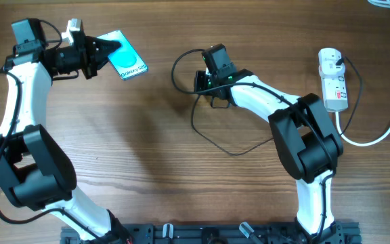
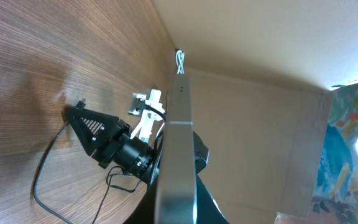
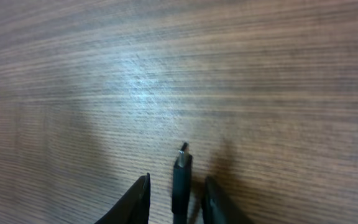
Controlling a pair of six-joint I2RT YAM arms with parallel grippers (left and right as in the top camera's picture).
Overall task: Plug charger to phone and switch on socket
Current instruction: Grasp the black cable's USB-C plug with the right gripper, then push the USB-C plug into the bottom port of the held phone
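Note:
The phone [image 1: 128,62], with a cyan screen facing up, is at the far left. My left gripper [image 1: 107,49] is shut on its near edge. In the left wrist view the phone [image 2: 178,155] shows edge-on between the jaws. The charger is a thin black cable [image 1: 215,139] looping across the table's middle. Its plug tip [image 3: 182,167] lies between the open fingers of my right gripper [image 3: 176,182], with a gap on each side. My right gripper [image 1: 204,85] is low over the table centre. The white socket [image 1: 333,80] lies at the far right, away from both grippers.
A thicker white cable [image 1: 384,132] curves from the socket along the right edge. The black cable runs from the socket [image 2: 145,106] round to my right gripper [image 2: 104,140]. The table is bare wood between the phone and the right gripper.

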